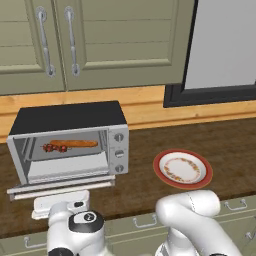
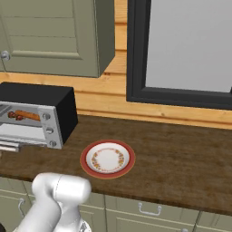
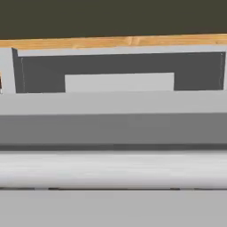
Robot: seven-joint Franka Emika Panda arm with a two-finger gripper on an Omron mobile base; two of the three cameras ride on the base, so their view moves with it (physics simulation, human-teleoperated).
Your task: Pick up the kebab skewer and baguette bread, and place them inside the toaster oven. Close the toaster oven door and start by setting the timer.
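Baguette (image 1: 75, 144) and skewer (image 1: 55, 148) lying side by side on rack inside oven (image 1: 67, 142), left of centre in left base frame; loading judged done. Door (image 1: 60, 186) dropped flat toward camera, not yet closed. Plate (image 1: 182, 169) bare on counter (image 1: 150, 145), right of oven. Hand (image 1: 60, 206) low at door's front edge, jaws apart, gripping nothing; likely set to lift handle (image 3: 113, 168). Hand view: handle bar close across lower frame, cavity above. Right base frame: oven's black side, knobs (image 2: 46, 123)

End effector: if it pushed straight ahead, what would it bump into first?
Probably the silver bar handle of the open toaster oven door, which lies right ahead in the hand view; depth is uncertain.
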